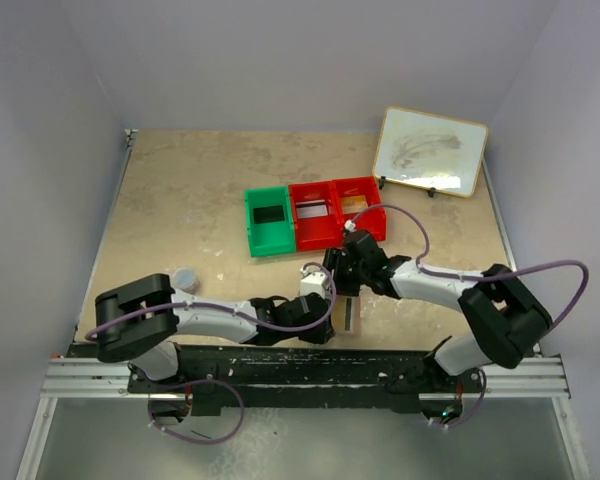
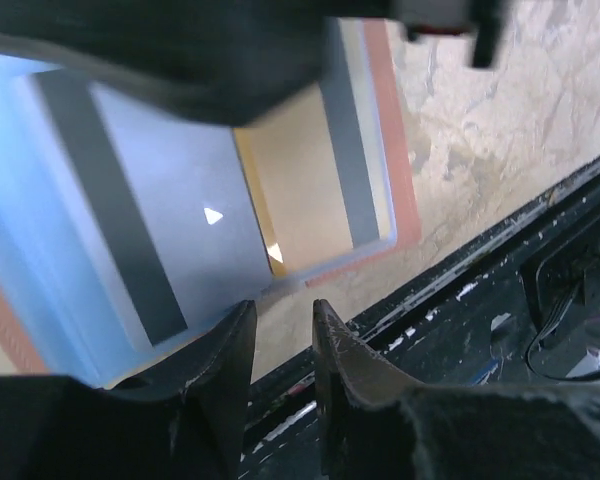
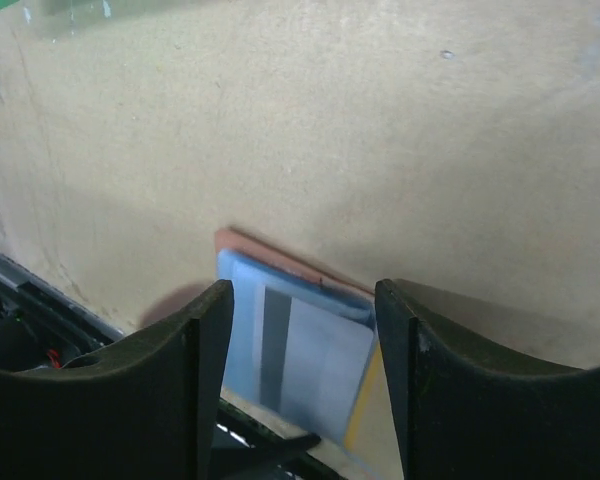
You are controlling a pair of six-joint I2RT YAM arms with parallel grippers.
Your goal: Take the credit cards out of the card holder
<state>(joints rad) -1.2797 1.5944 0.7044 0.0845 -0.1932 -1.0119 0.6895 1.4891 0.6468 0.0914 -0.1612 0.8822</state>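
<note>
The card holder (image 1: 352,316) lies open near the table's front edge, showing a tan-pink rim (image 2: 404,170) and a pale blue inside (image 3: 242,300). A white-grey credit card (image 2: 180,200) with a dark stripe rests on it, and a gold one (image 2: 300,180) lies beside it. My left gripper (image 2: 282,312) sits at the holder's near edge with its jaws a narrow gap apart and table and the black rail showing between them. My right gripper (image 3: 302,288) hovers open over the holder, straddling the white-grey card (image 3: 325,355).
Behind the holder stand a green bin (image 1: 268,220) with a black card and two red bins (image 1: 313,212) (image 1: 358,205) with a white and a gold card. A framed whiteboard (image 1: 430,150) leans at the back right. A small grey cap (image 1: 185,275) lies left. The black rail (image 2: 500,260) is close.
</note>
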